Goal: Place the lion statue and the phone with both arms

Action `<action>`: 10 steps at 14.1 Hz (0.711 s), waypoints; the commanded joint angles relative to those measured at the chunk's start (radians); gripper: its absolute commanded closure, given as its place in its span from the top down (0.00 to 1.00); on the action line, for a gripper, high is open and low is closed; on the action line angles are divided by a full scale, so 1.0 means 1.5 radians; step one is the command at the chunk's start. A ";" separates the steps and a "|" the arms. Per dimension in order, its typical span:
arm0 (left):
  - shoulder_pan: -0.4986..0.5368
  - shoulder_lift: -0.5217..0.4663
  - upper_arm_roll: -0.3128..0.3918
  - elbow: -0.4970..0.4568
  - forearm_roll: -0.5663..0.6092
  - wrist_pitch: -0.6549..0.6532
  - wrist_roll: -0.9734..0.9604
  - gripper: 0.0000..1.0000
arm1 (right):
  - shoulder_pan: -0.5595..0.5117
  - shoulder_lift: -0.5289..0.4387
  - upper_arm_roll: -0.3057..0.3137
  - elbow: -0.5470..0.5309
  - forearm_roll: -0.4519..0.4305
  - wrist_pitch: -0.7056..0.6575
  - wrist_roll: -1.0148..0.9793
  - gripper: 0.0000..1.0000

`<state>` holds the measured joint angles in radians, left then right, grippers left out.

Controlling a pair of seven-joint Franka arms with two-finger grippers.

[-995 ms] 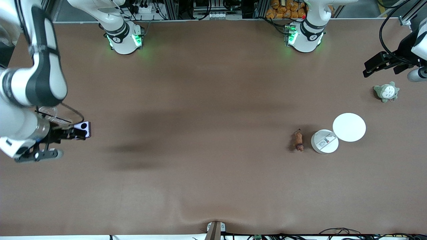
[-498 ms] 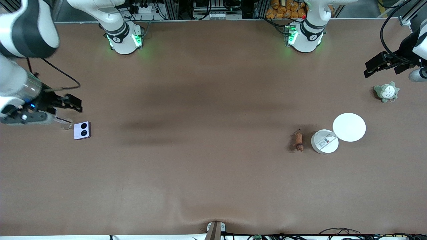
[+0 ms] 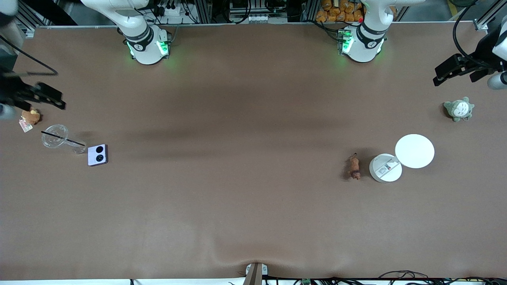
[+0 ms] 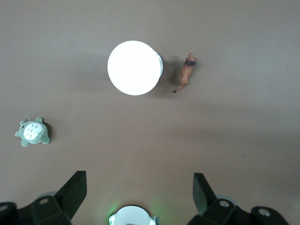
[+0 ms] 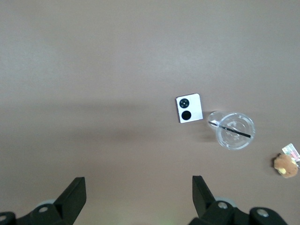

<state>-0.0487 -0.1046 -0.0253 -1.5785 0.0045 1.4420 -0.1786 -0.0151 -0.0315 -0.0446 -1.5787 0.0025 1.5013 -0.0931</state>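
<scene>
Worktop (image 3: 253, 198): brown surface on which all items are laid.
Phone (image 3: 97, 154): laid flat on the worktop toward the right arm's end, camera circles up, just beside the clear cup; not gripped.
Clear cup (image 3: 55, 136): tipped on its side with a black straw; a small brown plush (image 3: 30, 116) with a tag is seen near it.
Lion statue (image 3: 353, 167): laid on the worktop just beside the smaller white disc (image 3: 385, 168); not gripped.
Larger white disc (image 3: 414, 151): touching the smaller disc.
Grey-green plush (image 3: 458, 109): set well apart from the discs, toward the left arm's end.
Right gripper (image 3: 39, 97): held in the air above the brown plush; jaws apart, nothing held.
Left gripper (image 3: 455, 69): held in the air above the worktop near the grey-green plush; jaws apart, nothing held.
</scene>
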 commanded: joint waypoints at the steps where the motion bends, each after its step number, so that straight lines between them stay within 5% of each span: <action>1: 0.005 -0.034 -0.006 -0.032 -0.010 -0.002 0.005 1.00 | -0.026 -0.032 0.016 -0.007 0.011 -0.022 -0.012 1.00; 10: 0.007 -0.011 -0.004 0.010 -0.009 -0.016 0.008 1.00 | -0.032 -0.037 0.010 -0.010 0.033 -0.010 -0.011 1.00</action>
<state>-0.0474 -0.1236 -0.0294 -1.5918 0.0045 1.4387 -0.1786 -0.0429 -0.0695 -0.0421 -1.5780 0.0541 1.4802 -0.0972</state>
